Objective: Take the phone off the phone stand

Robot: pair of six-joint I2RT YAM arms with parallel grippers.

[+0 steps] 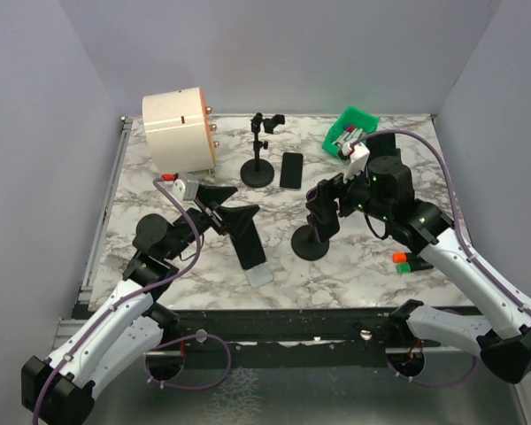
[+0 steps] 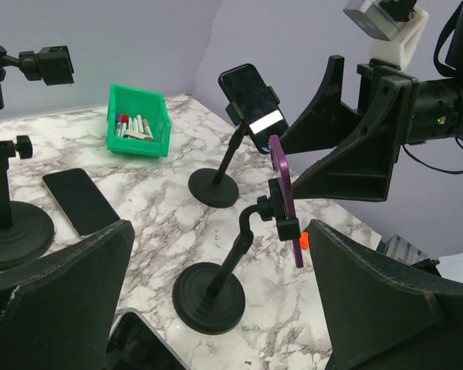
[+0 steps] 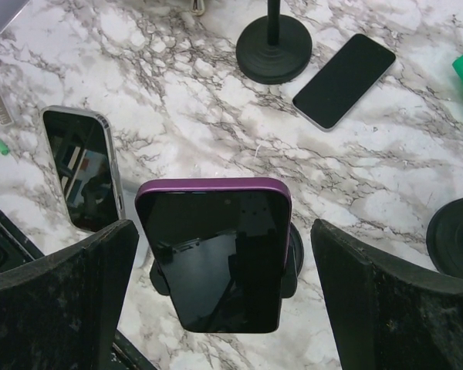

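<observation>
A purple-edged phone [image 3: 212,258] with a dark screen sits upright in the clamp of a black phone stand [image 2: 210,297] near the middle of the table. My right gripper [image 3: 224,231] is open, one finger on each side of the phone, with a gap on both sides. In the top view the right gripper [image 1: 323,202] hangs over that stand [image 1: 311,243] and mostly hides the phone. My left gripper [image 2: 220,231] is open and empty, facing the stand's back from the left. Its place in the top view is the left gripper [image 1: 233,205].
A second stand [image 2: 214,187] holds a black phone [image 2: 251,100]. A third stand [image 1: 258,168] has an empty clamp. Loose phones [image 1: 291,170] [image 3: 83,177] lie flat on the marble. A green bin [image 1: 350,128] and a beige cylinder [image 1: 179,130] stand at the back.
</observation>
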